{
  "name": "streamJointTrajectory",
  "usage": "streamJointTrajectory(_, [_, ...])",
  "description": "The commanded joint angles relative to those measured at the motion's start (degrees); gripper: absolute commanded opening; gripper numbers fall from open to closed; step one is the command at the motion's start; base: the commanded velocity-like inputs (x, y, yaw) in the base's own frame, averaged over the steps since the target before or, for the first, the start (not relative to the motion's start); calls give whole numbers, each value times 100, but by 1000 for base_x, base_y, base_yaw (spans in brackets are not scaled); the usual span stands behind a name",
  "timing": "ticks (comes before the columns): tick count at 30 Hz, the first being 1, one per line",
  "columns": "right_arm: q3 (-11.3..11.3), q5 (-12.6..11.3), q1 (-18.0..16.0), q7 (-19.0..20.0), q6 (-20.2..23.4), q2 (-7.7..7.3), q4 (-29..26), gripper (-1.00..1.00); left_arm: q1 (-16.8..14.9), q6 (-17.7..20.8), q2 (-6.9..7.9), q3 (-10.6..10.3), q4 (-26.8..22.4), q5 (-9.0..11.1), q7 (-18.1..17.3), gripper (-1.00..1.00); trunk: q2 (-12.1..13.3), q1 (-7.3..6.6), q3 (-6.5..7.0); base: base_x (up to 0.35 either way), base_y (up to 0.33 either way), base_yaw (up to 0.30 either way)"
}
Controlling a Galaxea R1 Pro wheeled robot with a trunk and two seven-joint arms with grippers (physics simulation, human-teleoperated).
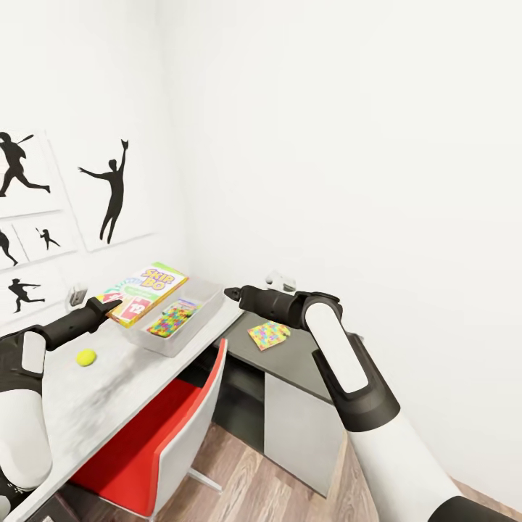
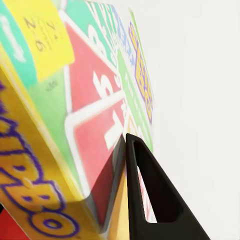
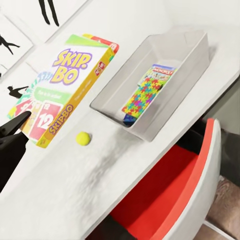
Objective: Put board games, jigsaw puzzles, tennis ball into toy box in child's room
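Left gripper (image 1: 112, 306) pinches the near corner of the SKIP-BO box (image 1: 143, 291), one finger (image 2: 150, 195) on its printed face, the box lifted over the table (image 1: 94, 391). Toy box (image 1: 190, 315) sits just beyond the jaws on the table, holding a jigsaw puzzle (image 1: 172, 319) on top of another board game (image 3: 161, 72). Tennis ball (image 1: 86, 357) lies on the table near the jaws, apart from them. Right gripper (image 1: 232, 293) hovers off the table edge above the dark cabinet (image 1: 290, 362), where a second jigsaw puzzle (image 1: 268, 334) lies; can't tell its jaw state.
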Motion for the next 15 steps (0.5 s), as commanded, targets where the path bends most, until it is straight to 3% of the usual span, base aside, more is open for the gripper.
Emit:
streamJointTrajectory(1, [1, -54, -6, -60, 7, 1, -5, 100, -7, 26, -1, 13, 1, -5, -10, -100, -11, 5, -12, 179, -42, 17])
streamJointTrajectory(10, [1, -54, -6, -63, 1, 1, -14, 100, -7, 28, 2, 13, 1, -5, -9, -100, -11, 5, -12, 192, -66, 49])
streamJointTrajectory(15, [1, -54, -6, -68, 5, 1, -14, 100, -7, 29, -1, 11, 1, -5, -8, -100, -11, 5, -12, 53, -55, 4])
